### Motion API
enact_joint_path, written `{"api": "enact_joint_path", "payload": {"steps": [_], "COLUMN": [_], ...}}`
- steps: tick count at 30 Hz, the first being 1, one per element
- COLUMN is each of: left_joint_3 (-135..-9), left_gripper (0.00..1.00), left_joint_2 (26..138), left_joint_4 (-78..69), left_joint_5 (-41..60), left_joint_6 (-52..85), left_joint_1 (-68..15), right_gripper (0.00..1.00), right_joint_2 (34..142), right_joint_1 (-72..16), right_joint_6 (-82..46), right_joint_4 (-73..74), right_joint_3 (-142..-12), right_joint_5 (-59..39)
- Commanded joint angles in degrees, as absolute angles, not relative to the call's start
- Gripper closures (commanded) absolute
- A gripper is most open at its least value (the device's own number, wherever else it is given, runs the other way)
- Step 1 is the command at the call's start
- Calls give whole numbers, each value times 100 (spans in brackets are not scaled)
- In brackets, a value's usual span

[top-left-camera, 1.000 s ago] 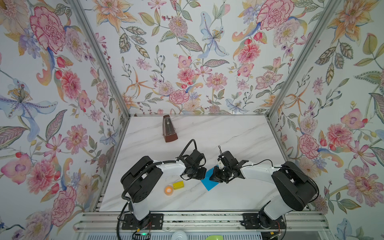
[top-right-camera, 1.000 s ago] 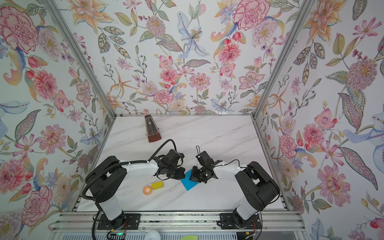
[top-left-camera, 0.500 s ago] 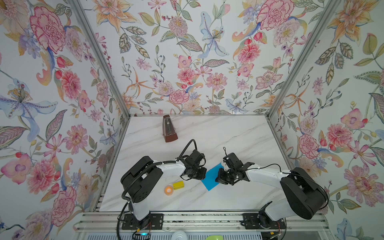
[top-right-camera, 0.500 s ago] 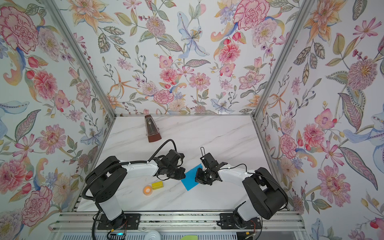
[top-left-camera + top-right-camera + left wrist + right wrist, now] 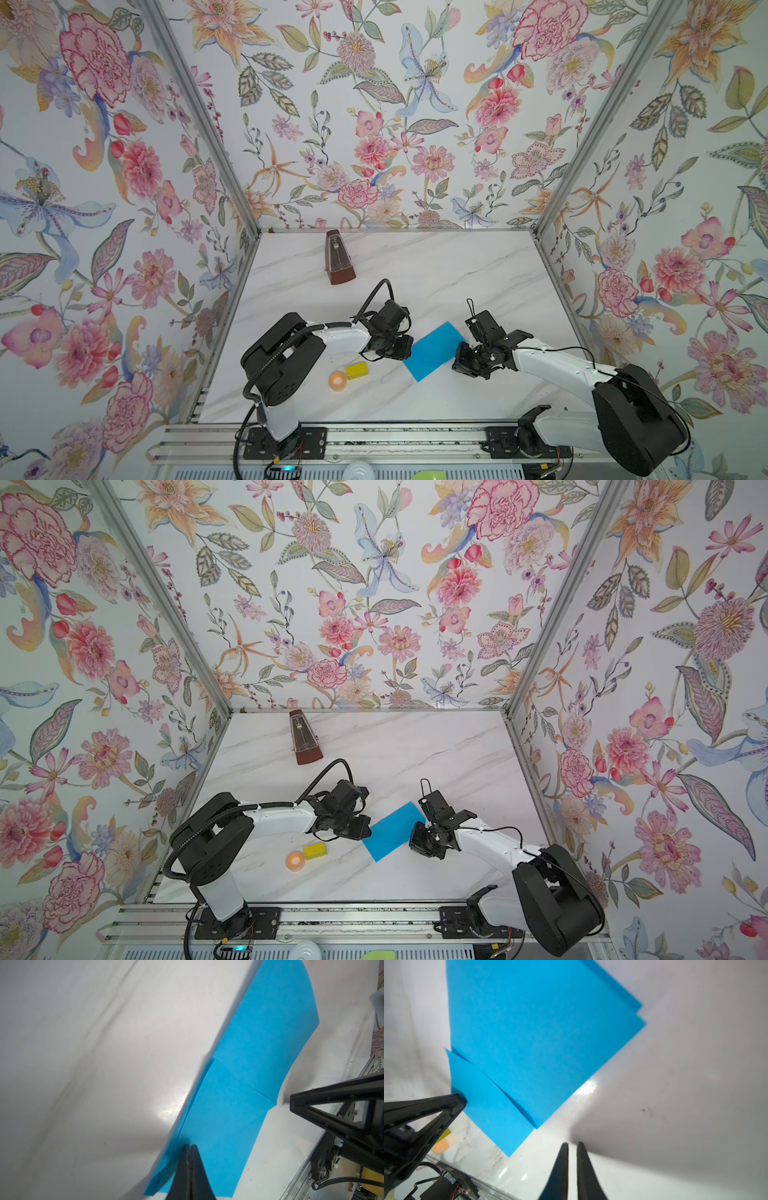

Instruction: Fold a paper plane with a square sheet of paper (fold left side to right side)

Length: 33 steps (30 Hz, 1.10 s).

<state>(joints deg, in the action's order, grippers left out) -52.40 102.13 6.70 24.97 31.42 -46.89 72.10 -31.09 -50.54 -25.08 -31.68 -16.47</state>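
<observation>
- A bright blue sheet of paper (image 5: 434, 351) (image 5: 392, 831) lies flat on the white marble table (image 5: 457, 270). It is about midway along the edge where the two arms are mounted, a little in from that edge. It sits at a slant to the table's edges.
- The sheet is doubled over into a rectangle of two layers. In the right wrist view, the sheet (image 5: 539, 1043) shows two corners slightly out of line with each other. In the left wrist view, the sheet (image 5: 239, 1084) has a thin straight line across its upper face. Whether that line is a crease or a layer's edge cannot be told.
- The left gripper (image 5: 409, 352) (image 5: 368, 831) meets the side of the sheet that faces the table's left edge. In its own wrist view the left gripper (image 5: 190, 1146) has both fingers (image 5: 182, 1169) pressed together with no gap. Their tips rest on top of the paper, just inside its border.
- The right gripper (image 5: 457, 362) (image 5: 412, 841) is just beside the opposite side of the sheet, over bare marble and clear of the paper. In its wrist view the right gripper (image 5: 572, 1144) shows only a narrow slit between its fingers, with nothing in it.
- A small yellow block (image 5: 356, 370) and an orange tape roll (image 5: 337, 380) lie just beside each other. They are between the sheet and the table's left edge, nearer the mounting edge.
- A brown metronome (image 5: 340, 259) stands near the far edge, left of its middle, well apart from the paper.
</observation>
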Motion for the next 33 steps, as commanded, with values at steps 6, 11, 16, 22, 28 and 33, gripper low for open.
{"api": "enact_joint_path", "payload": {"steps": [6,11,16,22,28,33], "left_joint_3": [-4891,-4847,-4782,-4740,-4654,-4537], "left_gripper": [100,99,97,96,92,88], "left_joint_2": [10308,10261,10204,10158,10037,9833], "left_joint_4": [1240,1190,1143,1107,1112,938], "left_joint_5": [2226,2265,2285,2309,2427,2509], "left_joint_6": [3335,3371,3443,3513,3584,3780], "left_joint_1": [-4635,-4641,-4650,-4676,-4798,-4956], "right_gripper": [86,89,91,92,91,91], "right_joint_2": [7300,8181,8610,8905,9260,9662], "right_joint_1": [-3724,-3848,-3832,-3821,-3777,-3717], "right_joint_6": [-6013,-6063,-6007,-5950,-5447,-4534], "right_joint_4": [-1071,-499,-405,-459,-678,-868], "right_joint_3": [-3487,-3662,-3755,-3718,-3928,-4347], "right_joint_5": [-2231,-2155,-1945,-1787,-1836,-2129]}}
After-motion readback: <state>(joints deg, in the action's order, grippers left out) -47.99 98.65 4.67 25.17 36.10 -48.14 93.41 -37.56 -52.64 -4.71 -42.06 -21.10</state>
